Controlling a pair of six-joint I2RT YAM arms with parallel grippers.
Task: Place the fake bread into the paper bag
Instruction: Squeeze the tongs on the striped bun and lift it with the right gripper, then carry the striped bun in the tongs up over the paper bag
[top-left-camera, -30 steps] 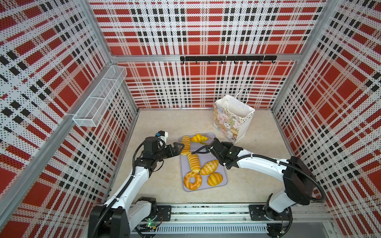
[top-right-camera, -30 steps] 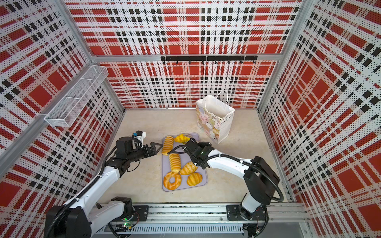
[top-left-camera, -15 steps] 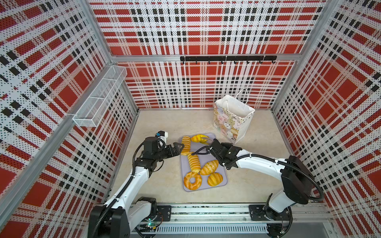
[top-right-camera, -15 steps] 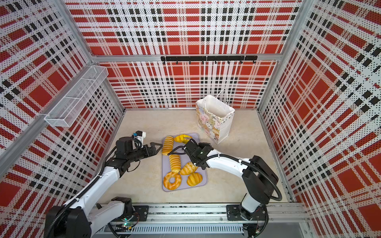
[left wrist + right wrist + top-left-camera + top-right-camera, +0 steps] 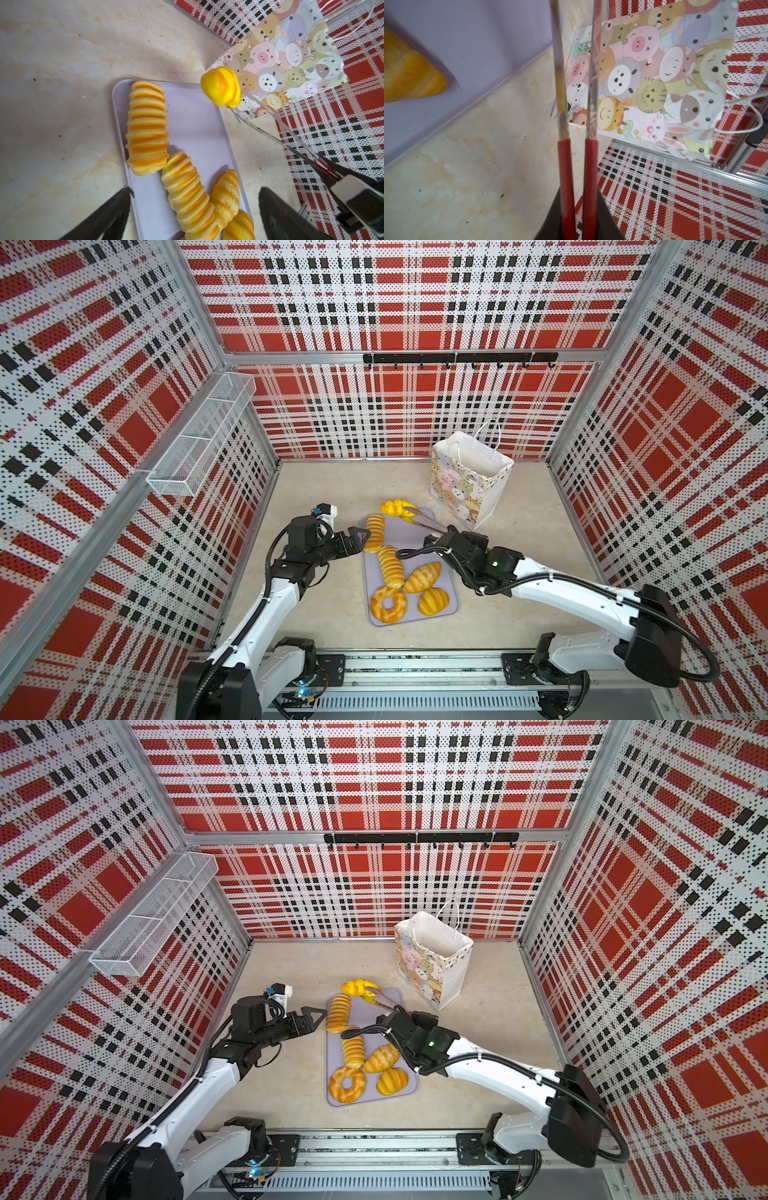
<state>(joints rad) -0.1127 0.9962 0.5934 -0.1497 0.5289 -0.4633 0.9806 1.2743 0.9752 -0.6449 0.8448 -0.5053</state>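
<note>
— What am I working with, nearest first?
— The ring doughnut (image 5: 388, 604) and four more breads (image 5: 390, 566) are lying on the lavender tray (image 5: 405, 535). My left tool (image 5: 356, 540) is hanging wide open and empty beside it. My right tool (image 5: 441, 536) is clamping the red-handled tongs (image 5: 424, 520), which are pinching a small yellow bread (image 5: 395, 507) above the tray's far end.
— And the target?
— The paper bag (image 5: 465, 485) is standing beyond, to the bread's right, mouth up. The right arm is nearer.

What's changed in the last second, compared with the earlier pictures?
The right gripper squeezed the tongs shut on the small bread at the far end of the tray and lifted it slightly clear. The left gripper, jaws open, the five other breads and the paper bag stayed put.
</note>
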